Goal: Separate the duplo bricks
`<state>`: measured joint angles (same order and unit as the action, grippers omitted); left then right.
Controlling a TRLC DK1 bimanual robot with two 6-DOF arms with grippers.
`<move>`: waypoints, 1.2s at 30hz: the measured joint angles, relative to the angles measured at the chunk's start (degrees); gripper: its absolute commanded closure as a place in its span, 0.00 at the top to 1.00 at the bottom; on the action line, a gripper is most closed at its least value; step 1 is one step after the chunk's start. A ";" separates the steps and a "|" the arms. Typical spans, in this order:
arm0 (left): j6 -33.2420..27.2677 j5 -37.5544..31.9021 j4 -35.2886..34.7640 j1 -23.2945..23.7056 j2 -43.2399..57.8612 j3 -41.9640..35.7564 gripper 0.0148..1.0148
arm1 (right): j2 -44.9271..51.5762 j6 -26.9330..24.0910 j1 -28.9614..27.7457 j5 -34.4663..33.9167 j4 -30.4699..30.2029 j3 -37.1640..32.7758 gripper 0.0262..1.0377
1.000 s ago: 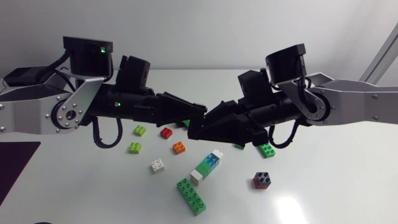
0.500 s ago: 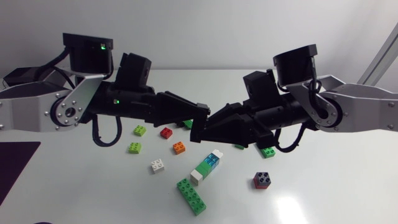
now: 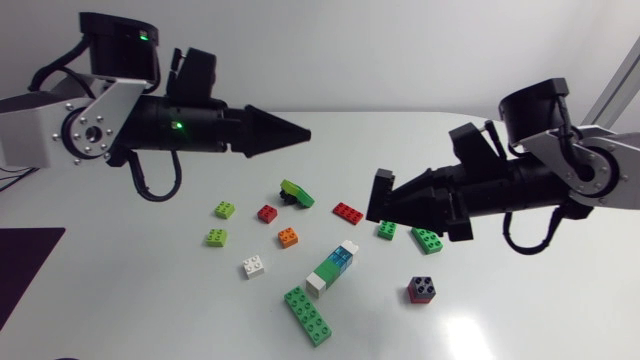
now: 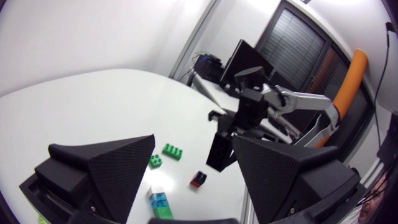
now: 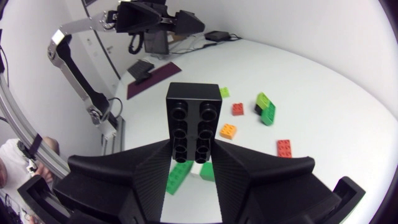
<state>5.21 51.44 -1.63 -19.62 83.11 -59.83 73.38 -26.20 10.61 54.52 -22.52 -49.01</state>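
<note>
Pulled well apart since the earlier meeting above mid-worktop (image 3: 150, 300). Left claw (image 3: 303, 132): fingers parted, nothing held, with a green-and-black brick pair (image 3: 295, 191) lying below and just ahead of its tips. Right claw (image 3: 385, 205): clamped on an upright black duplo brick (image 5: 193, 124), small loose bricks (image 3: 287, 237) scattered ahead.

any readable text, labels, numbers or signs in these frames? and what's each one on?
None can be read.
black brick in the right gripper: bare studs, any embossing is too blurred to read.
loose bricks on the table: too small to tell, no print seen.
left gripper: plain matte black, no label.
green light on the left arm: a lamp, not text.
</note>
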 measured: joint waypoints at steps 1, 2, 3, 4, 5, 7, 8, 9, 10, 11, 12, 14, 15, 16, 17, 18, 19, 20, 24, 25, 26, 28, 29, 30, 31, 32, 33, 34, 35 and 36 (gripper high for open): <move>-3.23 -4.33 -3.87 -1.55 0.87 -1.01 0.86 | -0.94 -2.03 -0.66 -4.00 -1.73 0.00 0.25; -5.79 -7.15 -6.05 -3.02 1.81 -1.55 0.86 | -1.75 -3.63 -0.98 -7.34 -2.95 0.00 0.25; -8.22 -10.29 -7.58 -4.81 2.89 -1.79 0.86 | -2.60 -5.22 -1.20 -11.72 -3.87 0.00 0.25; -10.21 -13.00 -8.81 -6.40 3.85 -1.92 0.86 | -3.28 -6.51 -1.25 -15.28 -4.55 0.00 0.25; -11.96 -15.17 -10.12 -7.87 4.94 -2.14 0.86 | -3.89 -7.67 -1.25 -18.97 -5.03 0.00 0.25; -15.43 -20.70 -13.66 -10.95 7.82 -3.39 0.86 | -4.83 -9.60 -1.25 -26.23 -5.70 0.00 0.25; -16.76 -22.86 -14.58 -12.15 9.33 -4.02 0.86 | -5.05 -10.47 -1.25 -29.57 -5.84 0.00 0.25; -18.18 -24.96 -15.87 -13.40 11.10 -4.83 0.86 | -5.09 -11.28 -1.25 -33.18 -5.81 0.02 0.25; -19.37 -26.91 -16.72 -14.45 12.66 -5.46 0.86 | -5.09 -11.89 -1.27 -35.60 -5.81 0.02 0.25; -20.55 -29.20 -17.57 -15.54 14.32 -6.03 0.86 | -5.07 -12.50 -1.55 -37.77 -5.84 0.09 0.25; -21.22 -30.75 -18.05 -16.41 15.61 -6.36 0.86 | -5.05 -12.94 -1.79 -39.80 -5.81 0.17 0.25; -22.47 -33.48 -18.86 -17.94 17.68 -6.58 0.85 | -4.92 -13.94 -2.54 -43.63 -5.44 0.31 0.25; -22.93 -34.88 -19.17 -18.71 18.58 -6.62 0.85 | -4.76 -14.27 -3.13 -45.07 -5.25 0.52 0.25; -23.43 -35.93 -19.30 -19.32 19.19 -6.73 0.85 | -4.46 -14.73 -3.72 -46.75 -5.09 0.76 0.25; -23.71 -37.27 -19.74 -20.00 19.80 -7.02 0.85 | -4.09 -15.10 -4.31 -47.91 -4.55 1.09 0.25; -23.91 -38.27 -20.33 -20.48 20.26 -7.43 0.85 | -3.72 -15.54 -4.74 -49.46 -4.02 1.44 0.25; -24.11 -39.43 -20.63 -21.05 20.68 -7.93 0.85 | -3.26 -16.11 -5.31 -50.93 -3.41 1.90 0.25; -24.28 -40.35 -20.68 -21.53 21.03 -8.35 0.85 | -2.86 -16.65 -5.75 -52.15 -2.69 2.32 0.25; -25.11 -45.00 -21.81 -23.56 22.34 -10.32 0.85 | -1.05 -17.84 -6.75 -56.43 -0.68 3.54 0.25; -25.14 -45.94 -22.38 -24.17 22.73 -10.86 0.85 | -0.72 -18.01 -6.84 -56.94 -0.59 3.61 0.25; -25.14 -46.62 -22.88 -24.72 23.08 -11.34 0.85 | -0.33 -18.03 -6.88 -57.61 -0.35 3.67 0.25; -25.11 -47.87 -24.04 -25.81 23.78 -12.17 0.85 | 0.44 -18.25 -6.88 -58.42 0.13 3.67 0.25; -25.11 -48.57 -24.70 -26.29 24.17 -12.59 0.85 | 0.96 -18.23 -6.86 -59.06 0.26 3.67 0.25; -25.09 -48.76 -25.33 -26.62 24.48 -12.98 0.84 | 1.44 -18.25 -6.86 -59.47 0.52 3.67 0.25; -25.11 -48.87 -25.90 -26.84 24.83 -13.31 0.84 | 2.12 -18.25 -6.88 -60.13 0.72 3.67 0.25; -25.09 -48.94 -26.71 -27.04 25.29 -13.75 0.84 | 2.75 -18.27 -6.88 -60.72 1.09 3.67 0.25; -25.07 -48.94 -27.12 -27.10 25.66 -14.01 0.84 | 3.32 -18.43 -6.88 -61.20 1.38 3.67 0.25; -25.07 -49.31 -27.34 -27.21 26.05 -14.14 0.84 | 4.13 -18.47 -6.88 -62.07 1.92 3.67 0.25; -24.98 -49.99 -27.63 -27.30 26.45 -14.29 0.84 | 4.79 -18.69 -6.91 -62.53 2.21 3.67 0.25; -24.87 -50.23 -27.87 -27.30 26.84 -14.34 0.83 | 5.35 -18.88 -7.04 -62.90 2.51 3.72 0.25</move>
<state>-19.66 1.21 -29.50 -46.92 109.95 -74.17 78.74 -45.08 3.57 -8.38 -20.01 -45.30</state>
